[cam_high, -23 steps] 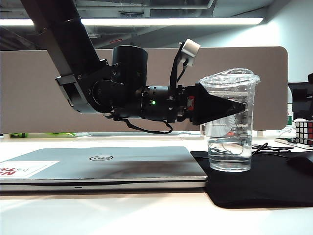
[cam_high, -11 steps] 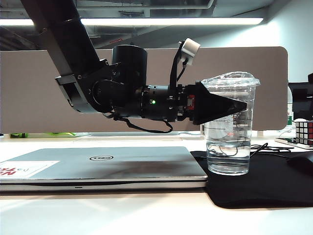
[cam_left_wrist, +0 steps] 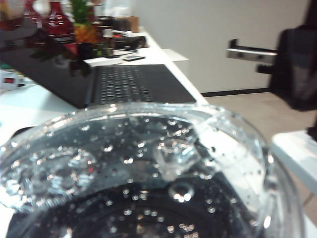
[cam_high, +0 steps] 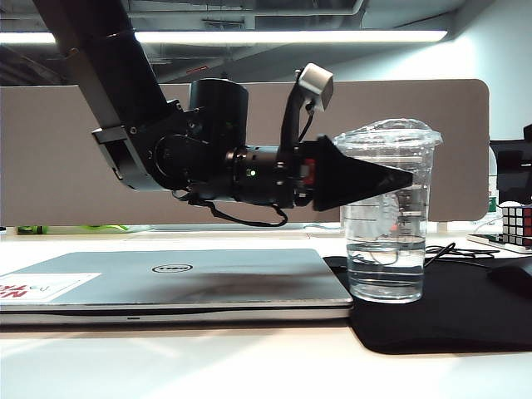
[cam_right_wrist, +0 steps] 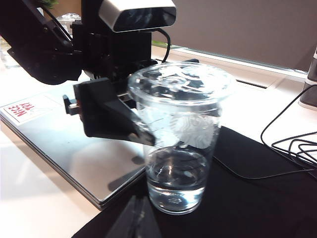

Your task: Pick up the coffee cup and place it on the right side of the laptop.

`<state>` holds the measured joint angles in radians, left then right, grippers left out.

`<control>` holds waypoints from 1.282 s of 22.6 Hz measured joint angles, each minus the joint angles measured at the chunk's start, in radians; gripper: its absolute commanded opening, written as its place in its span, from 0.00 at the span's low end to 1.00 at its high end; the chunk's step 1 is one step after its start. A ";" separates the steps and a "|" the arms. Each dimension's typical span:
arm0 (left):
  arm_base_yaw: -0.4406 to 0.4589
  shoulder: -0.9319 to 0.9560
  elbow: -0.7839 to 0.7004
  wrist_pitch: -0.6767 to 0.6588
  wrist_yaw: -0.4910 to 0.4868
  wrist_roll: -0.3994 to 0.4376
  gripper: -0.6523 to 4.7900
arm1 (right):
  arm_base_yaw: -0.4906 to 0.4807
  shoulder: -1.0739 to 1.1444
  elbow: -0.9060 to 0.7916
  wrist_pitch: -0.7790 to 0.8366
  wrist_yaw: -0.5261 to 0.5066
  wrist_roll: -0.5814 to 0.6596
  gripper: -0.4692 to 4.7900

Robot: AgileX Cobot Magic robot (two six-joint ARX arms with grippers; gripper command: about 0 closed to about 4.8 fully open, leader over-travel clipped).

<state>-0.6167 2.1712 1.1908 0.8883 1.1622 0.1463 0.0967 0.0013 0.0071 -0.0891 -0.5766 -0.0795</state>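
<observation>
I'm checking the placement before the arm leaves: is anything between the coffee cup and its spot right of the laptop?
Nothing visible. The coffee cup already stands on the black mat right of the laptop; the left gripper is open around its upper part.

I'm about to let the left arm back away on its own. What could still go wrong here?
The left gripper is open, but its fingers straddle the coffee cup, so a sideways retreat could tip it. The cup holds water and stands on the black mat right beside the laptop; a spill could reach it. The right gripper's shut fingertips are in view.
</observation>
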 measured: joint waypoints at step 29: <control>0.000 0.014 0.018 -0.032 -0.023 0.083 1.00 | 0.000 0.000 0.000 0.000 0.000 -0.019 0.09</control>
<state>-0.6163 2.1849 1.2083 0.8558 1.1393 0.2291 0.0967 0.0013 0.0071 -0.0891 -0.5766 -0.0990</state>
